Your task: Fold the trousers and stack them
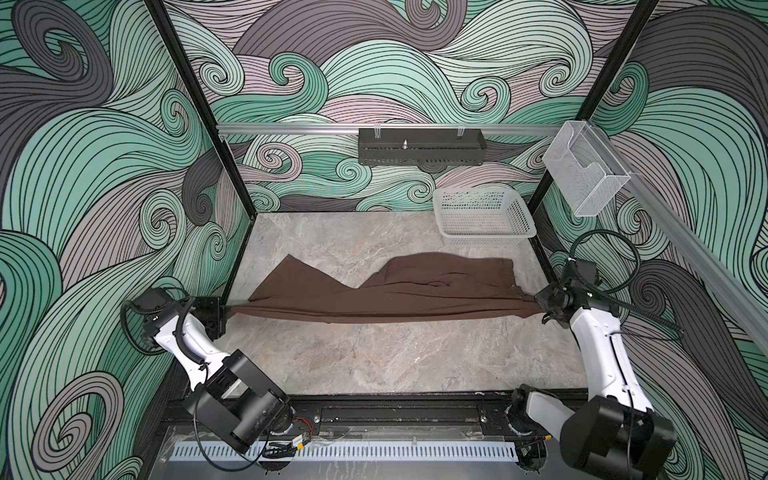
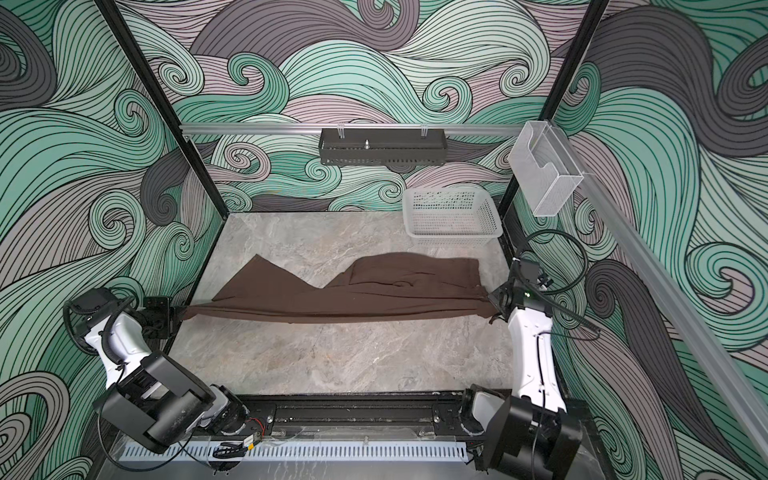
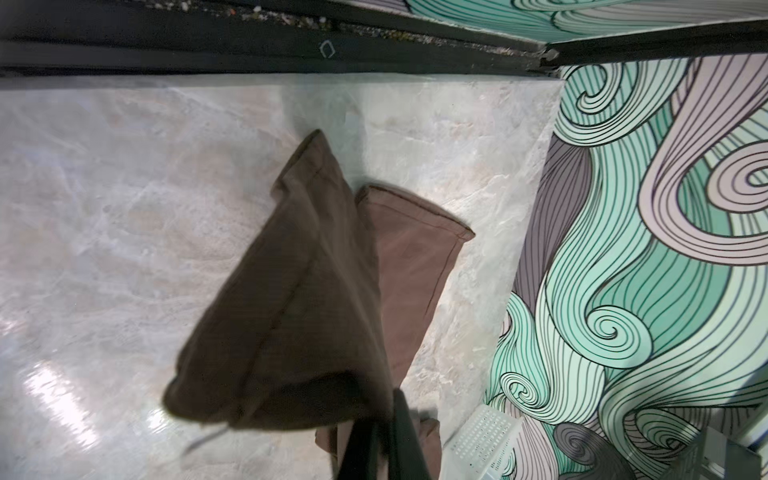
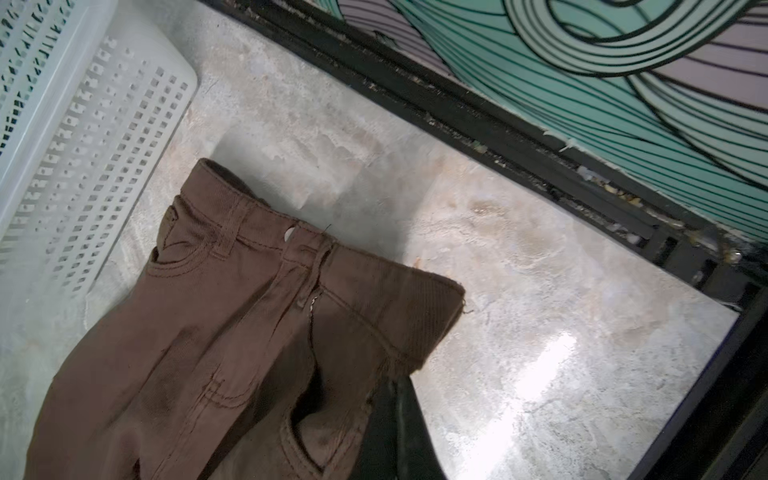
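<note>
In both top views the trousers stretch across the middle of the marble tabletop, nearly from one side edge to the other. The left hand sits at the tabletop's left edge, closed on the end of one leg. The right hand sits at the right edge, closed on the waist end. Between them the near edge of the cloth runs as a taut, almost straight band, with a thin shadow on the tabletop under it. The rest of the trousers lies slack behind that band. The other leg fans out toward the back left, and the rumpled seat lies toward the right. A white mesh basket stands in the back right corner, apart from the cloth.

In the left wrist view, the left hand has its dark fingers pressed together with brown cloth pinched between them. One leg hangs from the grip, lifted off the tabletop, and looks blurred. The second leg lies flat on the marble beside it with its hem showing.

In the right wrist view, the right hand is clamped on the trousers just below the waistband. Only a dark finger shows, against the cloth. A metal button, the fly and the stitched front pockets face up. The far corner of the waistband is near the basket wall, and whether they touch I cannot tell.
</note>
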Controlling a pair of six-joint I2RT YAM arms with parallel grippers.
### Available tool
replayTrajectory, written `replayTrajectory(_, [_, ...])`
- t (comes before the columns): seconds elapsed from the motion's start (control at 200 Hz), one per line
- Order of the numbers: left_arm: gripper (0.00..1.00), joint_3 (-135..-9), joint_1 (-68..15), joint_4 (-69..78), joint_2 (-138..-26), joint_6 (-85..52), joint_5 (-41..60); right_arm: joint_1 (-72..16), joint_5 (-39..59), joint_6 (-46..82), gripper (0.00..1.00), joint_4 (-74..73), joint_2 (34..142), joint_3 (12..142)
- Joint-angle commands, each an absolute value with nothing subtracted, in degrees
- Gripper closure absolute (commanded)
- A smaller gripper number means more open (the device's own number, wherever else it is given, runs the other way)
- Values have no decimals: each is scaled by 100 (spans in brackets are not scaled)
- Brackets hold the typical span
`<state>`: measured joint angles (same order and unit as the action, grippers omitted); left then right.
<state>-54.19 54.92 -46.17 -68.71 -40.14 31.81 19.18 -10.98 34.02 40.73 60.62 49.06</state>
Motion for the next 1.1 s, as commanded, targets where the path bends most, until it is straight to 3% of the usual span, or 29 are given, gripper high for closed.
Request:
replayTrajectory(0.0, [100, -5326, 5659, -4726, -6627, -3717, 2636, 1994, -2135, 3278, 100, 3720, 5751, 4594])
replayTrajectory(0.44, [100, -4856, 5770, -4860, -6110, -3658, 2090, 1993, -2592, 3654, 100, 4031, 4950, 3743])
replayTrajectory(0.575, [100, -4779, 5831, -4910, -5945, -3696, 1978, 1995, -2555, 3785, 89, 4130, 4732, 3563])
replayTrajectory(0.62, [88, -4781, 5840, -4934, -5907, -3709, 1984, 1995, -2501, 3826, 80, 4143, 4686, 3527])
replayTrajectory(0.675, [64, -4799, 5853, -4971, -5867, -3722, 2002, 1996, -2434, 3889, 68, 4186, 4632, 3524])
replayTrajectory(0.801, [39, -4908, 5880, -5091, -5810, -3759, 2050, 1993, -2260, 4099, 40, 4427, 4524, 3749])
replayTrajectory(0.986, [28, -5083, 5786, -4773, -5874, -3897, 3011, 1979, -1494, 4595, 29, 4689, 4551, 4484])
replayTrajectory(1.096, [28, -5362, 5092, -4453, -6099, -3993, 3197, 1703, -712, 4710, 28, 4585, 5068, 4902])
